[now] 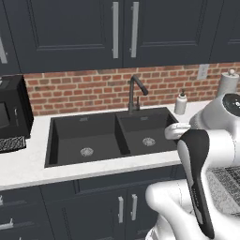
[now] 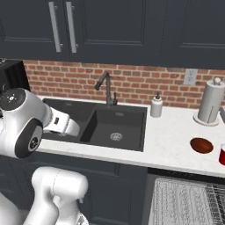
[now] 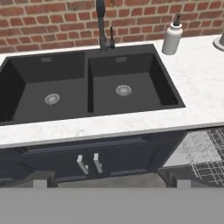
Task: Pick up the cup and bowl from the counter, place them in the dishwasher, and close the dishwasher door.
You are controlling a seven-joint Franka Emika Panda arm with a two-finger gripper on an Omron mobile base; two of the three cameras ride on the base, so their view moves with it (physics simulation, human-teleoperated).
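In the left base view, the white marbled surface (image 1: 28,168) runs across the middle with a black double-basin sink (image 1: 110,136) set into it and a dark faucet (image 1: 136,91) rising at its far edge against the brick wall. A white soap dispenser (image 1: 181,103) stands just right of the sink, and a paper towel roll (image 1: 228,82) stands farther right near the wall. A black appliance (image 1: 11,115) sits at the far left. The robot's white arm fills the lower right, and behind it a patch of grey wire rack (image 1: 229,180) shows.

In the right base view, the bowl (image 2: 201,145) rests on the surface to the right of the sink, well apart from it, nearer the front edge than the paper towel roll. The cup (image 2: 222,154) stands just right of the bowl at the picture's right edge, partly cut off. Below the surface's edge, the dishwasher (image 2: 186,202) has its grey wire rack pulled out. The soap dispenser sits between the sink and the paper towel roll.

In the hand view, the hand (image 3: 109,183) looks toward the sink and the cabinet doors beneath it; its two grey fingertips (image 3: 40,183) stand far apart at the bottom, released, with nothing between them. The wire rack shows at the lower right, under the surface's edge.
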